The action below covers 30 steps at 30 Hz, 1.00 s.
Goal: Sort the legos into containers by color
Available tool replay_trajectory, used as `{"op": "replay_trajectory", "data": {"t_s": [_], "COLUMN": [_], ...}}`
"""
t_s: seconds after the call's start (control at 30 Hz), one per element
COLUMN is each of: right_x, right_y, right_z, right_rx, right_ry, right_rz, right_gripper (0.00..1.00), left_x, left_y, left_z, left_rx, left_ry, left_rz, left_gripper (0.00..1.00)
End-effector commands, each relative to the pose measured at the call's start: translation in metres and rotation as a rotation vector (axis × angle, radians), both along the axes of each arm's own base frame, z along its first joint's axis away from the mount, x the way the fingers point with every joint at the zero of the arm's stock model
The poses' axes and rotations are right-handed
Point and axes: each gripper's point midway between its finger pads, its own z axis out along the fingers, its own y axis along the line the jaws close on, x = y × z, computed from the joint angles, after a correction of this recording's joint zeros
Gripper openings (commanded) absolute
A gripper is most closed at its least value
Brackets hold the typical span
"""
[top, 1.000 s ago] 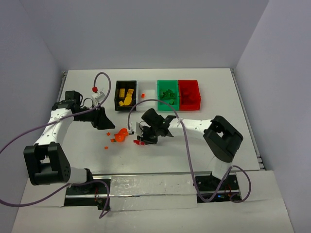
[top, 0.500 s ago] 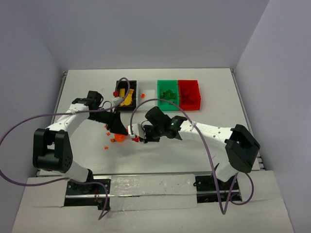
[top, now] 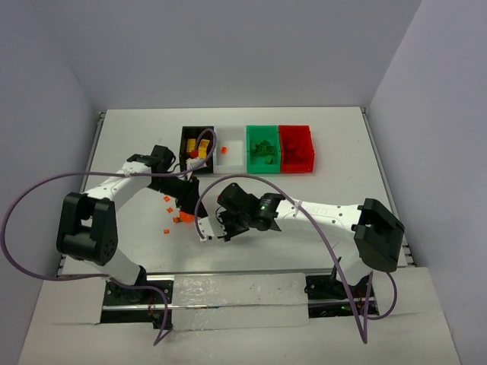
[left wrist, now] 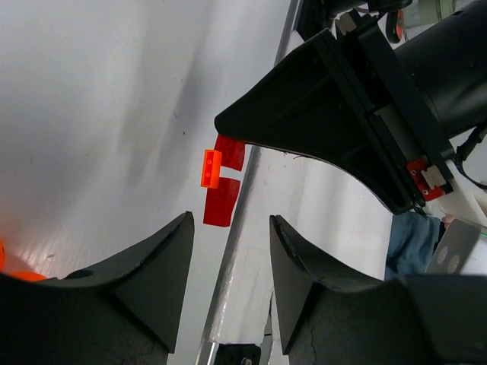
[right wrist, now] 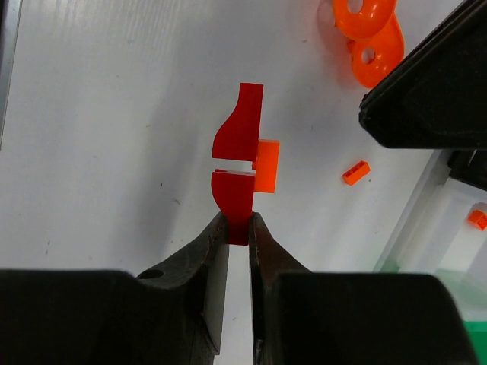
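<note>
My right gripper [right wrist: 238,220] is shut on the bottom of a curved red lego [right wrist: 237,163], held above the table with a small orange brick [right wrist: 265,166] stuck to its side. From the left wrist the same red lego [left wrist: 221,199] hangs just beyond my left gripper [left wrist: 230,220], which is open and holds nothing. From above, the left gripper [top: 189,205] and right gripper [top: 215,226] are close together near the table's middle. The black [top: 183,152], white [top: 228,163], green [top: 262,166] and red [top: 297,164] containers stand in a row at the back.
Two orange round pieces [right wrist: 369,38] lie by the left gripper's body [right wrist: 426,91]. Small orange bricks [top: 165,230] are scattered on the table to the left, and another orange brick [right wrist: 355,172] lies near the white container [right wrist: 449,213]. Cables loop over both arms.
The left arm has swung right, bringing its gripper up beside the right one. The right gripper has risen slightly with the red lego in it.
</note>
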Motion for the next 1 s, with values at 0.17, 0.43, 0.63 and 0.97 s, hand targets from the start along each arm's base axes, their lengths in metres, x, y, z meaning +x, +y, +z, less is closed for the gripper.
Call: {"op": "replay_trajectory", "data": {"t_s": [0.17,0.43,0.63,0.97], "right_x": [-0.002,-0.010,-0.011,-0.010], "right_y": [0.013,0.019,0.021,0.021], "right_z": [0.038,0.044,0.048,0.051], "right_rx": [0.050,0.060,0.065,0.067], "right_ry": [-0.081,-0.080,-0.085,-0.095], "right_rz": [0.040,0.057,0.058,0.050], "right_gripper": [0.00,0.00,0.00,0.00], "left_x": [-0.003,-0.004,-0.001,-0.011], "left_y": [-0.020,-0.026,-0.028,-0.027], "left_z": [0.000,-0.013,-0.017,-0.022], "left_rx": [0.012,0.063,0.079,0.092], "left_ry": [-0.066,-0.076,-0.085,-0.063], "left_rz": [-0.064,-0.070,-0.065,-0.097], "left_gripper": [0.52,0.48,0.45,0.40]}}
